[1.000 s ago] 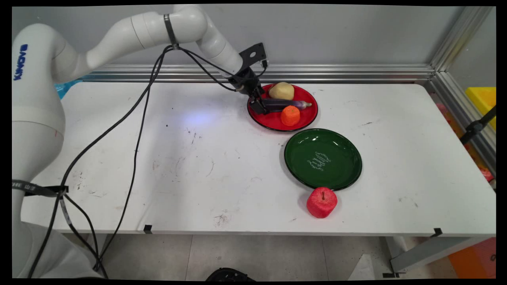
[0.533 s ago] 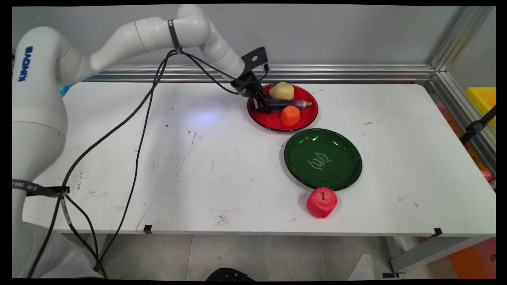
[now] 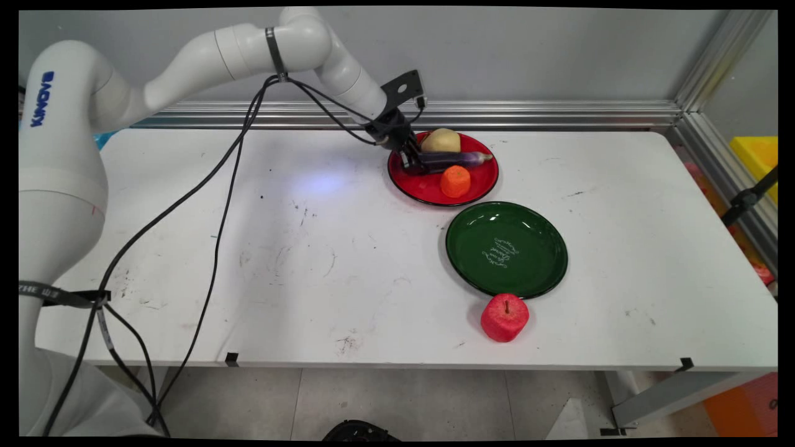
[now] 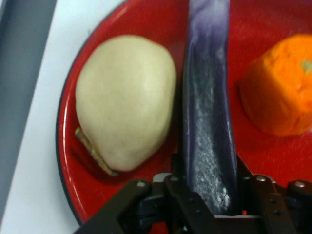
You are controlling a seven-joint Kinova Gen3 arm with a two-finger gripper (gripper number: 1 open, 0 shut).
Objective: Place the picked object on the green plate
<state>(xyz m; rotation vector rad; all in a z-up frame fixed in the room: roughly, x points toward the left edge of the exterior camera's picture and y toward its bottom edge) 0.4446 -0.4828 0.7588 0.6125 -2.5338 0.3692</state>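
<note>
Three pieces of toy produce share a red plate (image 3: 428, 192) at the table's far side, where a black gripper (image 3: 413, 162) (image 4: 209, 204) is clamped on the stemless end of a purple eggplant (image 3: 450, 160) (image 4: 208, 141). In the main view the eggplant's long axis runs from the gripper toward three o'clock, its free tip reaching the plate's right rim; in the hand view it stretches straight away toward twelve o'clock, pinched between the two fingers. A pale potato (image 3: 441, 140) (image 4: 124, 100) lies just beside it at eleven o'clock, an orange fruit (image 3: 455, 181) (image 4: 280, 92) near it at six o'clock in the main view. A green plate (image 3: 546, 273) sits empty at five o'clock from the red one, with a red apple (image 3: 504, 317) touching its near rim.
</note>
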